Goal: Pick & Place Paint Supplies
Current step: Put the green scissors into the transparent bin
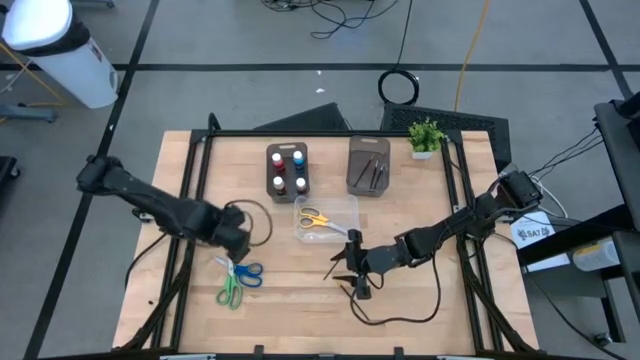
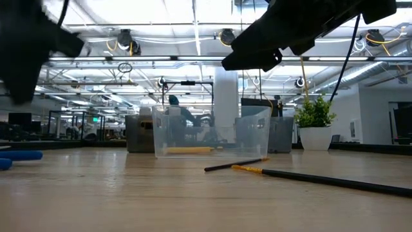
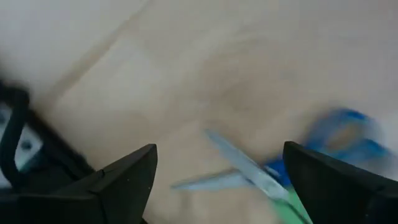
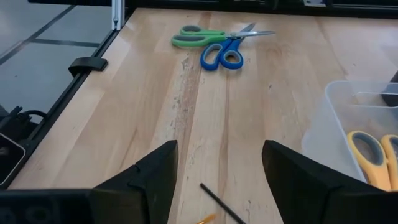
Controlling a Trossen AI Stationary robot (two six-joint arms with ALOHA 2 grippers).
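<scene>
Two claws hung apart and empty as we looked: the left claw point(image 1: 236, 243) above the blue scissors point(image 1: 248, 273) and green scissors point(image 1: 229, 292) on the tabletop point(image 1: 420, 300), the right claw point(image 1: 355, 268) by a brush point(image 1: 339, 265). Yellow scissors point(image 1: 314, 218) lay in the clear box point(image 1: 345, 205).

Blue scissors point(image 4: 222, 55), green scissors point(image 4: 198, 37), yellow scissors point(image 4: 371, 155)

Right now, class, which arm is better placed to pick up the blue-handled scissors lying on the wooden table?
Left: its open pincer hovers right above the blue-handled scissors; the right pincer sits across the table.
</scene>
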